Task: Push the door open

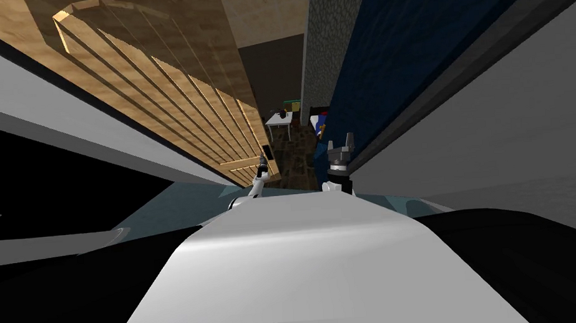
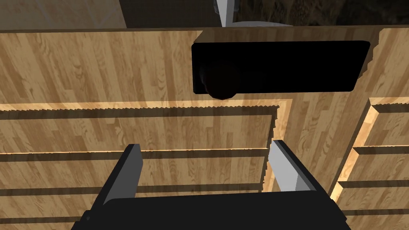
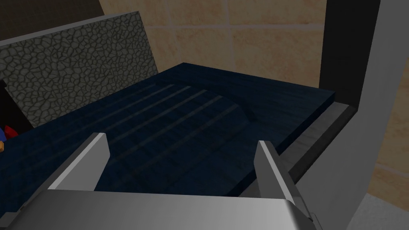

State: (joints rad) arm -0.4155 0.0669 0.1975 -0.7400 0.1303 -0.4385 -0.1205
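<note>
Since both leaves stand swung away from me, this reads as mostly done: wooden door [image 1: 170, 95] runs along my left, dark blue door [image 1: 386, 50] along my right, and the gap between them shows a room with a white tabletop [image 1: 276, 118] beyond

Left gripper [image 2: 204, 144] is at the wooden door, near its black handle plate [image 2: 279, 66] and dark knob [image 2: 219, 86], on the slatted-panel side. Its fingers [image 2: 128, 171] are apart, nothing held. Can't tell whether the tips touch the wood

Right gripper [image 3: 182, 139] faces the blue leaf's ribbed panel, fingers [image 3: 271, 167] apart as well, with the grey door frame [image 3: 359, 119] just beside it

How I'd do the push:
- bring the left fingers together first; two spread blades look likely to snag on a slat edge
- contact the solid wood by the handle plate, not the slats: flat face there, and it's the edge away from the hinge, so best leverage
- stay off the knob, it would likely deflect the tips
- push square to the leaf and let the hand follow its arc, otherwise the tips skid along the grain
- go slow, advance the base with the arm rather than overreaching
- hold the right arm off the blue leaf and frame, clearance on that side looks tight
</note>
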